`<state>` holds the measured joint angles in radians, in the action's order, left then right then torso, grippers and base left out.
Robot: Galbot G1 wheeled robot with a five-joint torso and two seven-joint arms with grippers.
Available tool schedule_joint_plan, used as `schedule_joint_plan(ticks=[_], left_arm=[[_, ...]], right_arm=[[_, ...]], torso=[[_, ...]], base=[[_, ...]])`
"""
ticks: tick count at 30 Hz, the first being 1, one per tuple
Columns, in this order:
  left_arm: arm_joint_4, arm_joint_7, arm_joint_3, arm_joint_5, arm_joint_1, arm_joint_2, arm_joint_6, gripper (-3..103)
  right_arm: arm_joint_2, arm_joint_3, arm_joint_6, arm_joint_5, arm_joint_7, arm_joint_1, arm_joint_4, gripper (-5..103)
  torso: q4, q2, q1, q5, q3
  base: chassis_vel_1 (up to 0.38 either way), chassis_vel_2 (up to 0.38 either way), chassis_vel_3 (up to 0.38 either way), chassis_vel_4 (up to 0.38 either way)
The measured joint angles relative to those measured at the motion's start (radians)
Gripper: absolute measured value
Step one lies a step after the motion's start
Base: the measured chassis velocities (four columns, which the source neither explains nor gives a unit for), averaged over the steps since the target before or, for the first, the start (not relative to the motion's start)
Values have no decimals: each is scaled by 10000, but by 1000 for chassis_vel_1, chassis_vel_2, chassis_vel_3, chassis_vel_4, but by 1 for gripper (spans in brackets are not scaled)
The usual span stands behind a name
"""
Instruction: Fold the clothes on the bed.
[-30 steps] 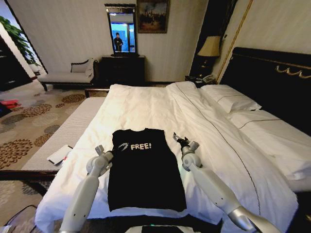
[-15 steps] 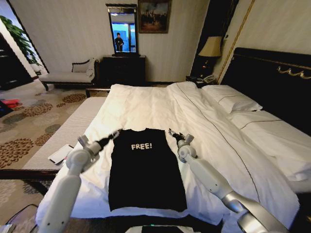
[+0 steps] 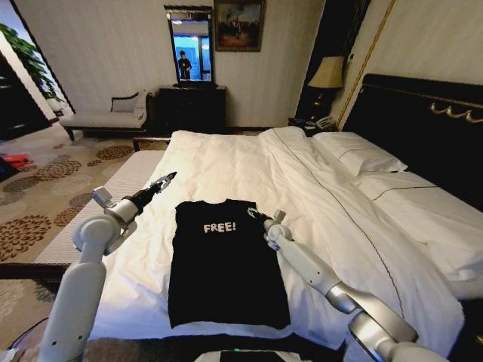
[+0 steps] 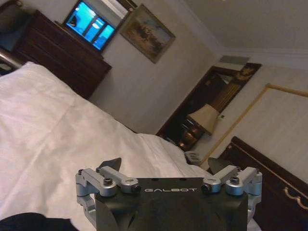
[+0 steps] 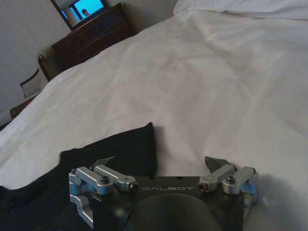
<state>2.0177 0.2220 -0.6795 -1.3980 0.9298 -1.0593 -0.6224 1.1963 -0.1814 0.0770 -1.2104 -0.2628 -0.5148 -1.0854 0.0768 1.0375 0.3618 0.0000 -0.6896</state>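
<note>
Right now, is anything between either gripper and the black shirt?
Nothing visible. The right gripper is open at the T-shirt's top corner; the left gripper is open above bare duvet on the bed, off the other top corner.

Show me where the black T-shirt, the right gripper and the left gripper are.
black T-shirt (image 3: 226, 264), head view, on its flat body.
right gripper (image 3: 253, 213), head view, between its fingertips.
left gripper (image 3: 166, 179), head view, between its fingertips.
</note>
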Motion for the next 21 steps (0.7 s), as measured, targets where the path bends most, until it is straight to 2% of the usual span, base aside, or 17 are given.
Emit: schedule_joint_plan(ticks=[4, 10, 13, 21], left_arm=[[154, 34, -45, -23, 94, -23, 0, 100], [278, 64, -124, -7, 210, -21, 5, 100], [398, 76, -256, 3, 345, 47, 5, 100], [722, 170, -519, -54, 645, 74, 10, 100]], right_arm=[[301, -41, -84, 43, 113, 296, 551, 100], [592, -66, -228, 132, 300, 610, 971, 100], [794, -66, -398, 538, 591, 808, 1362, 100], [1074, 4, -510, 889, 919, 1065, 2020, 100]], torso=[[-18, 0, 0, -1, 0], [-17, 0, -1, -1, 0], [-10, 0, 0, 1, 0], [-16, -1, 0, -1, 1]], base=[[0, 0, 0, 0], [0, 0, 0, 0], [0, 0, 0, 0], [0, 0, 0, 0]])
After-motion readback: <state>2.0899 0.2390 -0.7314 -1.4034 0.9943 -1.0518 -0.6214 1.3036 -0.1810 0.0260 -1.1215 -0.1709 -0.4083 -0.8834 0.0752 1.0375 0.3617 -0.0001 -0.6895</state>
